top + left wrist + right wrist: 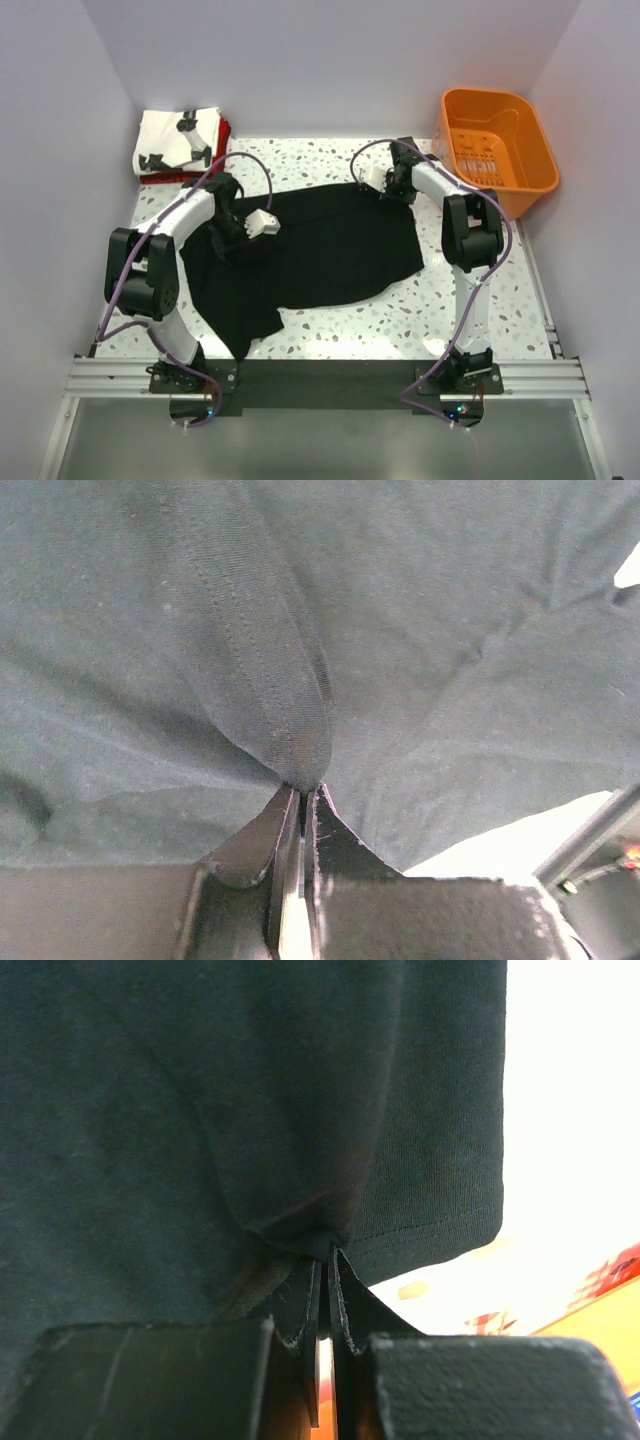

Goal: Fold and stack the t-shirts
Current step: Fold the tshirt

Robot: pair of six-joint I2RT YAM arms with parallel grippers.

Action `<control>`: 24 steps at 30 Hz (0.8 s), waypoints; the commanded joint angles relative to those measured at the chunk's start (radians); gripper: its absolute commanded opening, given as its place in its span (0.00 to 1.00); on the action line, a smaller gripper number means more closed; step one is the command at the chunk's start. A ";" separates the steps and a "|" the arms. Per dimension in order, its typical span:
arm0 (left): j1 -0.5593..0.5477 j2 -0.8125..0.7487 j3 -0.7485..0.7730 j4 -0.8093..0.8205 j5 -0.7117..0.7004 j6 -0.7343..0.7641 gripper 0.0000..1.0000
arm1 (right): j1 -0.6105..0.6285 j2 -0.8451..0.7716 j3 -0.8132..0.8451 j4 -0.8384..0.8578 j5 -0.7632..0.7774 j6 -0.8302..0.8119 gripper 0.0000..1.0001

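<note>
The black t-shirt lies spread and rumpled across the middle of the table. My left gripper is shut on a fold of it near its left side; the pinched cloth fills the left wrist view. My right gripper is shut on its far right edge, and the hem shows in the right wrist view. A folded white t-shirt with black figures lies on a red t-shirt at the far left corner.
An orange plastic basket stands at the far right corner. The speckled table shows bare in front of the black shirt. White walls close in the left, back and right sides.
</note>
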 commanded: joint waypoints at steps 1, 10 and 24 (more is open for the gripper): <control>-0.003 -0.008 0.035 -0.099 0.079 0.032 0.00 | 0.006 0.001 0.036 -0.031 0.006 0.002 0.00; 0.153 0.031 0.195 -0.083 0.198 -0.034 0.49 | 0.003 -0.054 0.063 -0.126 -0.015 -0.003 0.22; 0.399 0.171 0.319 0.064 0.256 -0.265 0.43 | -0.003 -0.024 0.352 -0.444 -0.149 0.114 0.49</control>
